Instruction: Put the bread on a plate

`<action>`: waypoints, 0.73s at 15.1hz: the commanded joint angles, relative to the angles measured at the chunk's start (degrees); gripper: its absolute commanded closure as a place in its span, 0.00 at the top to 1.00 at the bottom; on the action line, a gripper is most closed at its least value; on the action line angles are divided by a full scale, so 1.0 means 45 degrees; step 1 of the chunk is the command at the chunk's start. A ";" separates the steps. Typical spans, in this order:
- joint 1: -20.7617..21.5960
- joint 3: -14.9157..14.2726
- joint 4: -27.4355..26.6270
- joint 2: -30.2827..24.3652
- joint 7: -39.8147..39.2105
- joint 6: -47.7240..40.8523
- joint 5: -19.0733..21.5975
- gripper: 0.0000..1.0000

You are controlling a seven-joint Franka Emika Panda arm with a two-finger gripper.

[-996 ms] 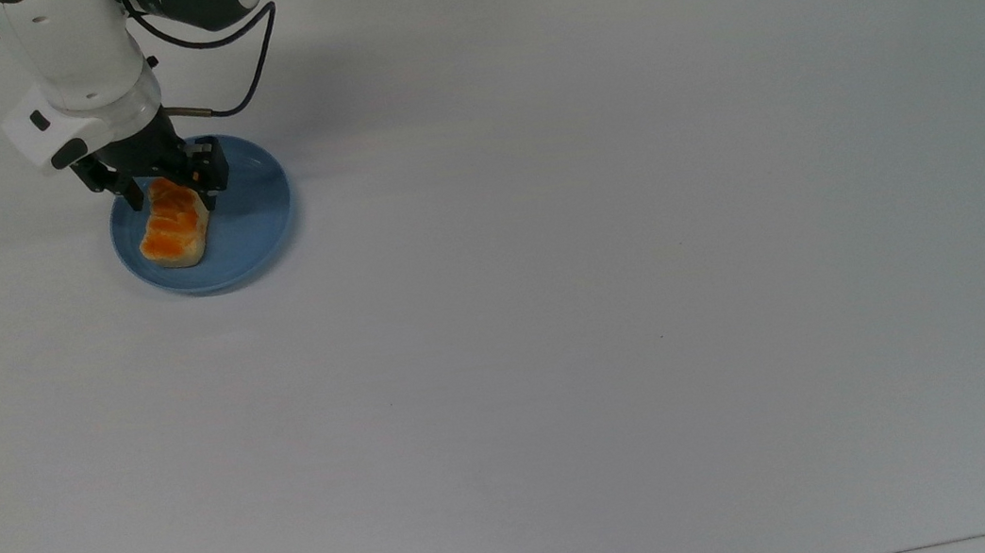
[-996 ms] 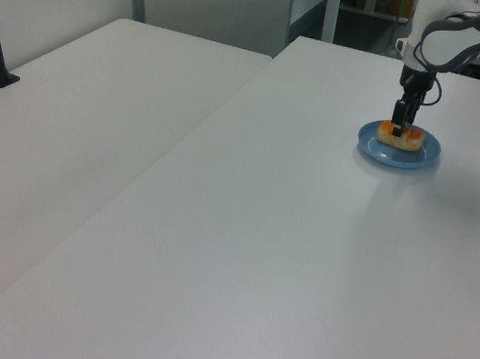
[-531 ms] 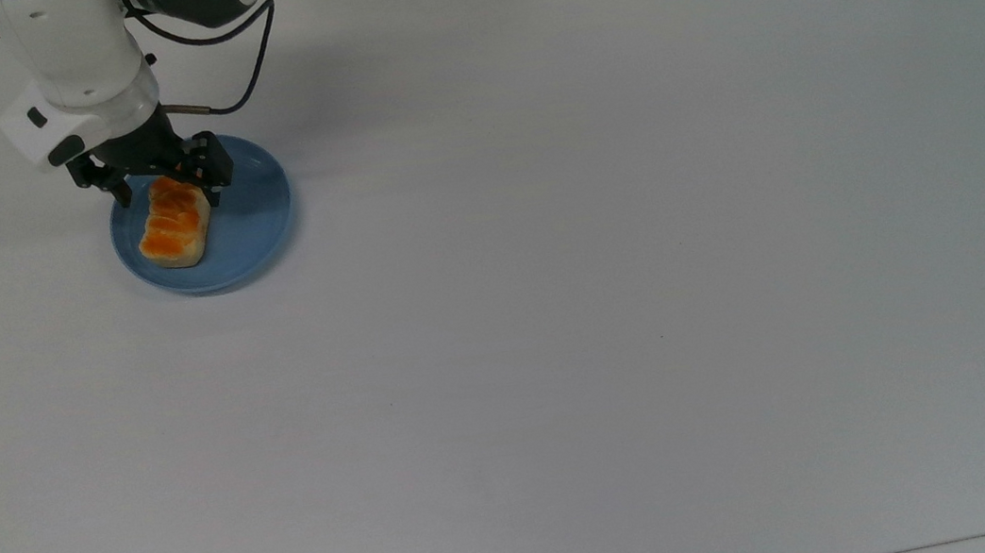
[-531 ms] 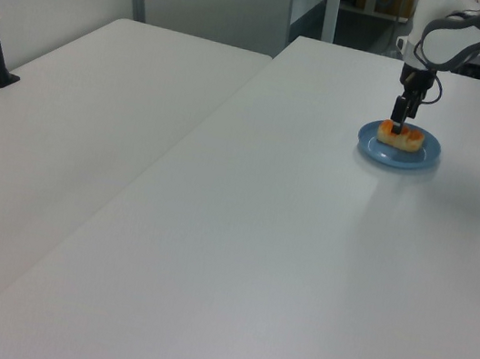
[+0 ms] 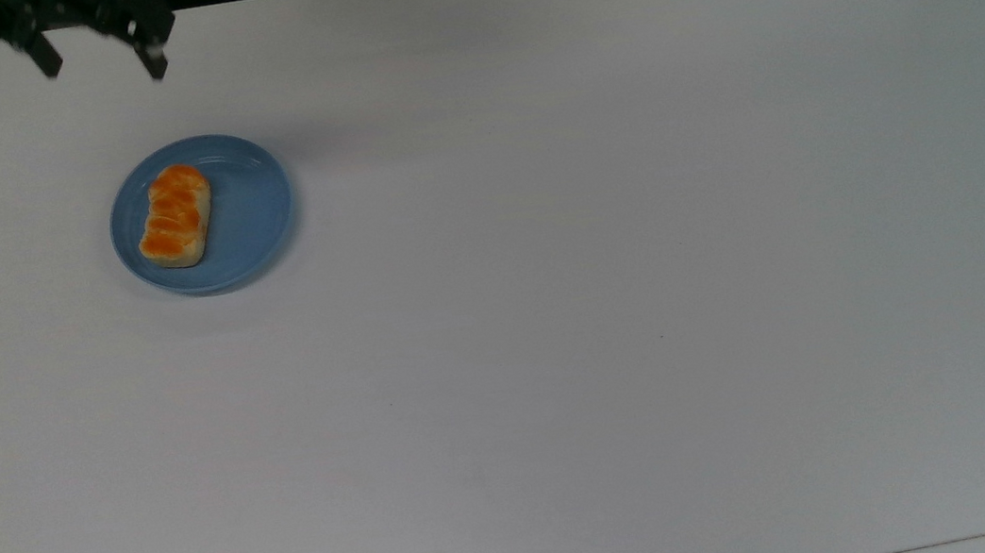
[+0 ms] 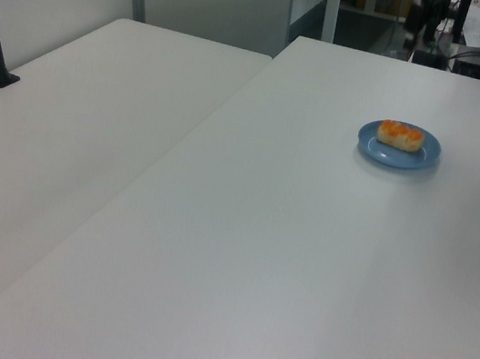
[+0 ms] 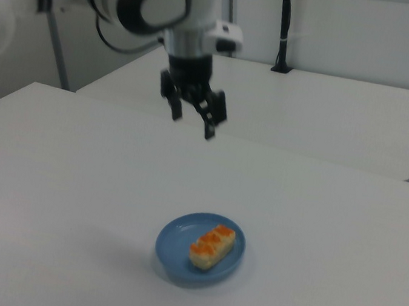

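Our hand (image 7: 192,119) hangs high above the table (image 5: 610,299), its two black fingers spread apart and gripping nothing. In the top view it sits at about 11 o'clock from the plate (image 5: 252,218), well apart from it and close to the far table edge (image 5: 99,59); in the right view it hovers clear above the plate (image 7: 174,250) at roughly 12 o'clock.

Below, the bread (image 5: 175,215) lies flat on the light-blue plate, glazed orange-brown top up and pale sides showing. In the top view it rests toward the plate's 9 o'clock half, its long axis running roughly 12 to 6 o'clock and wholly inside the rim. The left view shows the same loaf (image 6: 400,135) settled on the plate (image 6: 376,149), and the right view shows it (image 7: 212,246) lying across the dish's middle.

We judge the task as good as done, with the bread placed and the hand free of it.

Should we need to take it up again, we would expect a light, soft loaf that gives under pressure, with a glossy top that may be slick. The pale long sides near the middle look the best place to pinch, fingers closing gently across the short width so as not to crush it. The plate appears smooth and may slide on the white table if nudged.
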 commanded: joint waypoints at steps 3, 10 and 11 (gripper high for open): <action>0.1891 0.0212 0.0843 -0.1166 0.2506 -0.1342 0.0086 1.00; 0.2910 0.0233 0.0044 -0.1480 0.2413 -0.1303 -0.0244 1.00; 0.2891 0.0213 -0.0016 -0.1519 0.2412 -0.1284 -0.0304 1.00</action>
